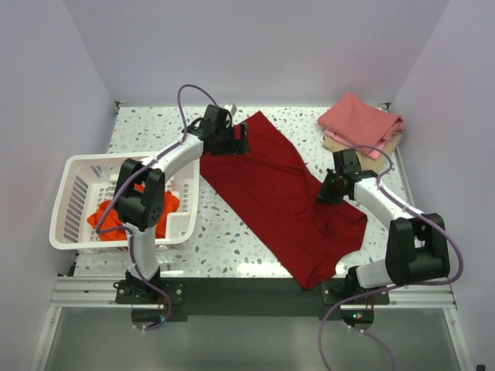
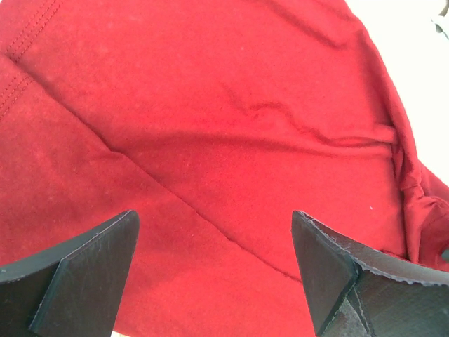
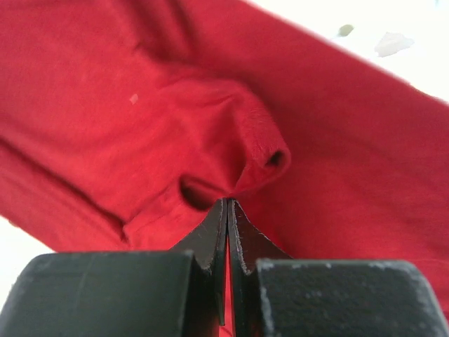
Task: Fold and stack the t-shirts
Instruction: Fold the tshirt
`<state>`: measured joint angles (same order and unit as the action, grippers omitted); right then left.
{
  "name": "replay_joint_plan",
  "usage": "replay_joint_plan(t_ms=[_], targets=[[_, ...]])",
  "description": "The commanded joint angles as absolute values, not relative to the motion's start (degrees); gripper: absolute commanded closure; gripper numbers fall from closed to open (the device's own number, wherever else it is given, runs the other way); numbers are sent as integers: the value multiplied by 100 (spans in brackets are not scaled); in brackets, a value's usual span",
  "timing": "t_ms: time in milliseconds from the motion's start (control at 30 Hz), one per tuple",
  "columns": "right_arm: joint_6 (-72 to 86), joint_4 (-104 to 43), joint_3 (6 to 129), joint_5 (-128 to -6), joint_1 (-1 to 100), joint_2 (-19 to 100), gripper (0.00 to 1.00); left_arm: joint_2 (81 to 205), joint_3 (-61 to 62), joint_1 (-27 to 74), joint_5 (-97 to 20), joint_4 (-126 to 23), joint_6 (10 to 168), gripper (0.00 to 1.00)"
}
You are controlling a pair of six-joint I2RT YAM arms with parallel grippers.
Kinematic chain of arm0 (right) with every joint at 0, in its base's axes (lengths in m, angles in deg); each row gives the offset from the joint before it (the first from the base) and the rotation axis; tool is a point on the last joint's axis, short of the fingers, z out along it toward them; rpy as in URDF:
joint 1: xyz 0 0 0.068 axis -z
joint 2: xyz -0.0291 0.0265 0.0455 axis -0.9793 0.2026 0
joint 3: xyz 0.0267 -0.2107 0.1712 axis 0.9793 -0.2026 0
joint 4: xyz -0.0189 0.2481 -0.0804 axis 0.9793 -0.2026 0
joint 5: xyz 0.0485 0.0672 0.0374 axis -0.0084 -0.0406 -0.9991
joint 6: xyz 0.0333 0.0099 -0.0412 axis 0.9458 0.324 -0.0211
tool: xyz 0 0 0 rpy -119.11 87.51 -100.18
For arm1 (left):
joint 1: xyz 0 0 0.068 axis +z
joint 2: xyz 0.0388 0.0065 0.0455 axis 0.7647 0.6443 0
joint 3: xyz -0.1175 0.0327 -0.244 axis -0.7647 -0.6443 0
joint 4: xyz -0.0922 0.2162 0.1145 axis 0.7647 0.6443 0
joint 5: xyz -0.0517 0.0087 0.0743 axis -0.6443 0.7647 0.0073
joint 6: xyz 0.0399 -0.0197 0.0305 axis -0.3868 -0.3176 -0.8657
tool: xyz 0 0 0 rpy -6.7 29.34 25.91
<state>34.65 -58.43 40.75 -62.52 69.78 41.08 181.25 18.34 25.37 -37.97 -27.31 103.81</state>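
Note:
The large dark crimson t-shirt (image 1: 282, 197) lies spread diagonally across the table. My left gripper (image 1: 232, 139) is open just above its far left corner; in the left wrist view the cloth (image 2: 231, 126) fills the frame between the spread fingers (image 2: 91, 267). My right gripper (image 1: 328, 191) is shut on a pinched fold at the shirt's right edge, seen in the right wrist view (image 3: 228, 203). An orange-red shirt (image 1: 131, 216) lies crumpled in the basket. A folded pink shirt (image 1: 360, 122) lies on a tan one (image 1: 336, 144) at the far right.
The white slotted basket (image 1: 73, 193) stands at the left, beside the left arm. The pink and tan stack sits near the far right corner, close behind the right arm. Walls enclose the table at the back and sides.

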Motion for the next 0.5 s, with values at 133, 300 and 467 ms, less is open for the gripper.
replay_joint_plan(t_ms=[133, 300, 467], targets=[[3467, -5791, 4297, -6483, 6259, 4016, 100, 17832, 1667, 2519, -3864, -2856, 10381, 5], [3458, -5792, 4350, -6439, 5916, 4121, 100, 17780, 1588, 2519, -3891, -2883, 10398, 5], [3493, -5756, 4473, -6448, 5608, 4350, 100, 17744, 1553, 2519, -3891, -2865, 10372, 5]])
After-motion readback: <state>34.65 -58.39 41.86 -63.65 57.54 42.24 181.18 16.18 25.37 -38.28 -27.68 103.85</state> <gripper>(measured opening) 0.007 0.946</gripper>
